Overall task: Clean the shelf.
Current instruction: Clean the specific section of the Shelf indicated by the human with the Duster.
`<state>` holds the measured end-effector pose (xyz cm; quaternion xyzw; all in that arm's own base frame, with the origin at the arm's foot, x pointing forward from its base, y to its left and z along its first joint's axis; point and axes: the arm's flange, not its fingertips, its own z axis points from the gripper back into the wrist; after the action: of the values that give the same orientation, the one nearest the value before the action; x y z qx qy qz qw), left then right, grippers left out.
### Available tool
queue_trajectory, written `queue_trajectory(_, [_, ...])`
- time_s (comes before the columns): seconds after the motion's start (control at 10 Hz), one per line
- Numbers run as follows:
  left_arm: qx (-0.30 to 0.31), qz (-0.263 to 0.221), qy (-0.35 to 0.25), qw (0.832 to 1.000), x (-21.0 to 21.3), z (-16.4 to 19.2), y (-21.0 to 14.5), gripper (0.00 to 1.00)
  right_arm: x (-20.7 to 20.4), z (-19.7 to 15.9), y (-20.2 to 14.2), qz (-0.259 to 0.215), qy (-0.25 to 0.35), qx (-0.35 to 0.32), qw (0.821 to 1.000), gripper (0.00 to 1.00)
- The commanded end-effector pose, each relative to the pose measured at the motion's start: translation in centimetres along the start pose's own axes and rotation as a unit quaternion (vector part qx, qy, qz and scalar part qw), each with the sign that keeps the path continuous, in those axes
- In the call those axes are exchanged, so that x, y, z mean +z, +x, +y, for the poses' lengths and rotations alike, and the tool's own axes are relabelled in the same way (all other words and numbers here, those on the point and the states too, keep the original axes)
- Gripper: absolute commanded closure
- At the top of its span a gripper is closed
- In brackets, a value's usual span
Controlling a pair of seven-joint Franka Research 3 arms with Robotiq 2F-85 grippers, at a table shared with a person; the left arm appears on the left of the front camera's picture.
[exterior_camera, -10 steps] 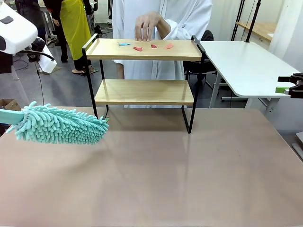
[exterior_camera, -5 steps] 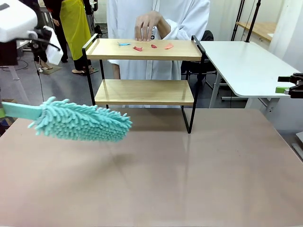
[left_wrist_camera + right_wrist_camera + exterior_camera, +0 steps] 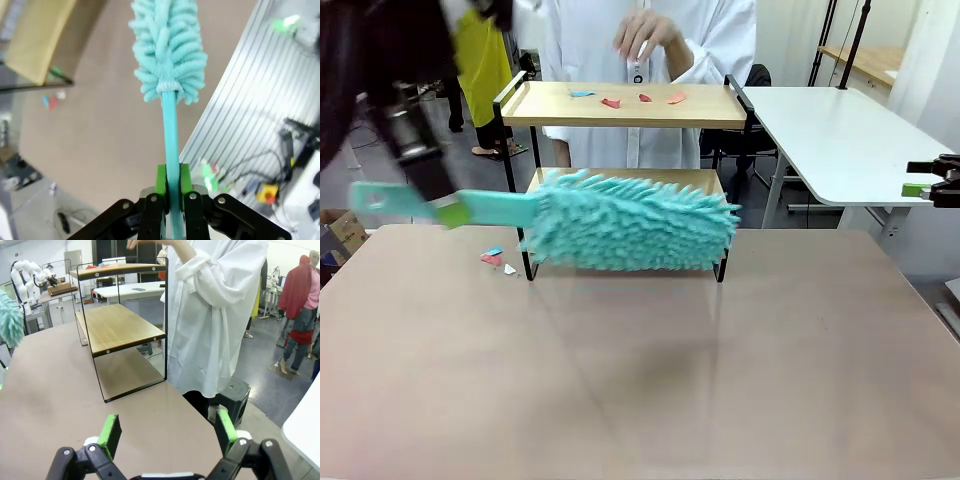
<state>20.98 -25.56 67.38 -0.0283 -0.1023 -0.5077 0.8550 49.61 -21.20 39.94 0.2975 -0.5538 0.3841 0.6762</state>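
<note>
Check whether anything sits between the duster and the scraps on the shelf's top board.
Nothing visible does. The duster, clamped in the left hand, hangs low in front of the shelf; the scraps lie above it on the open top board. The person's hand is held up clear of that board.

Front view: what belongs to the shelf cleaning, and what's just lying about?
Job: shelf; duster; left gripper, clamped on the duster's handle; paper scraps on the top board; tabletop scraps.
Lying about: white side table; right gripper, open.
</note>
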Motion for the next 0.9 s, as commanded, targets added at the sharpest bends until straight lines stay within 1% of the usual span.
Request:
queue_trajectory(0.0, [0.053,-0.077,0.002,0.996,1.6,-2.6,2.8,0.87,-0.1,0.2,0.3,-0.002,-0.001,0.002,1.0,0.0])
queue_trajectory(0.1, [0.075,-0.125,-0.005,0.989,2.5,-4.1,4.8,0.87,-0.1,0.2,0.3,-0.002,-0.001,0.002,1.0,0.0])
queue_trajectory(0.2, [0.114,-0.164,-0.005,0.98,3.0,-5.1,6.7,0.87,-0.1,0.2,0.3,-0.002,-0.001,0.002,1.0,0.0])
queue_trajectory(0.4, [0.211,-0.208,0.034,0.954,4.5,-7.6,11.0,0.87,-0.1,0.2,0.3,-0.002,-0.001,0.002,1.0,0.0])
queue_trajectory(0.5, [0.284,-0.188,0.079,0.937,5.3,-9.2,13.7,0.87,-0.1,0.2,0.3,-0.002,-0.001,0.002,1.0,0.0])
queue_trajectory(0.6, [0.315,-0.174,0.13,0.924,6.0,-10.2,16.2,0.87,-0.1,0.2,0.3,-0.002,-0.001,0.002,1.0,0.0])
queue_trajectory(0.7, [0.371,-0.18,0.176,0.894,6.4,-10.6,18.7,0.87,-0.1,0.2,0.3,-0.002,-0.001,0.002,1.0,0.0])
queue_trajectory(0.8, [0.404,-0.188,0.184,0.876,6.4,-10.5,20.9,0.87,-0.1,0.2,0.3,-0.002,-0.001,0.002,1.0,0.0])
